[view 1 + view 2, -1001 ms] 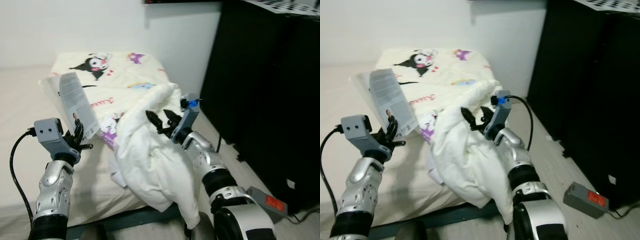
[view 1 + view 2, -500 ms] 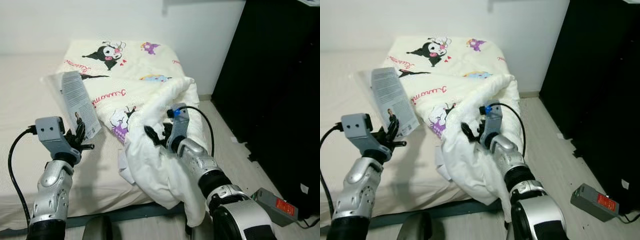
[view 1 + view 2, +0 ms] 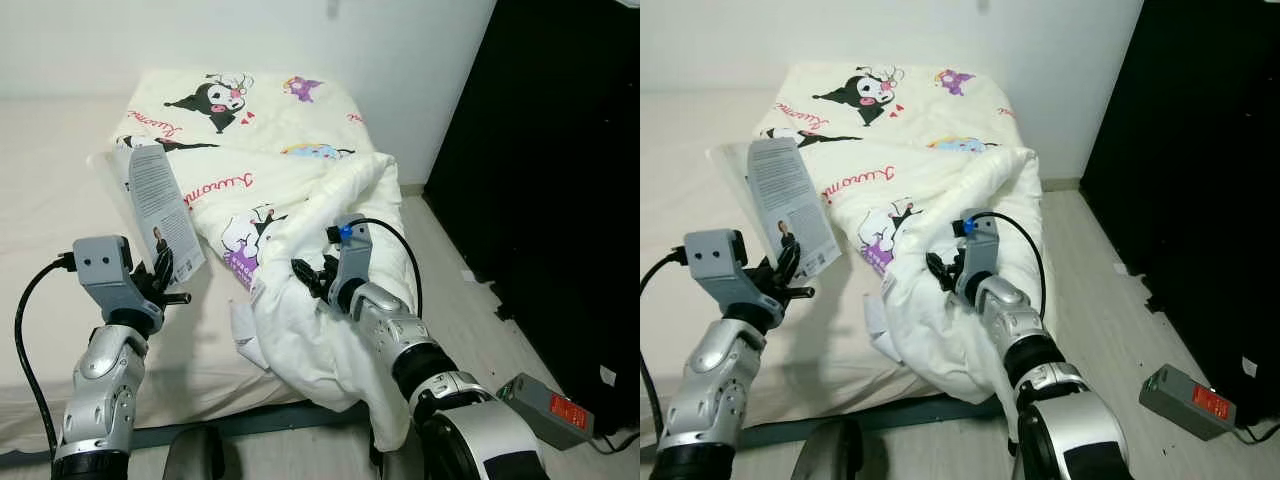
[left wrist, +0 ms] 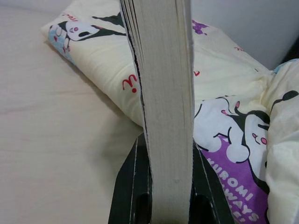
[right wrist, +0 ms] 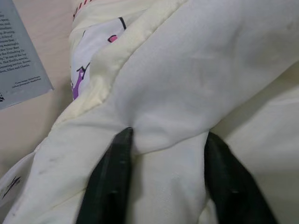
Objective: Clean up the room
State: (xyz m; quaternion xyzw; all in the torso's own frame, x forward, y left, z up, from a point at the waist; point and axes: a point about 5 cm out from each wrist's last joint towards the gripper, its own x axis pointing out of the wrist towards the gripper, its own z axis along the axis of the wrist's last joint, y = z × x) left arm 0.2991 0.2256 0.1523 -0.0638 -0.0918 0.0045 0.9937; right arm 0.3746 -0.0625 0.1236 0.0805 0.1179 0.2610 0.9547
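While left tool point(image 3: 160, 283) clamps book point(image 3: 160, 212) upright, right tool point(image 5: 161, 179) pinches duvet point(image 3: 330, 330) fold; fingertips buried.

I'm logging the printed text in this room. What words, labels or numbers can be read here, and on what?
"KUROMI WAYS": purple print on the quilt, cut off by the frame edge.
Red cursive words on the quilt: too blurred to read.
Back cover of the book in the left tool: too small.
Red label on the grey box on the floor: unreadable.
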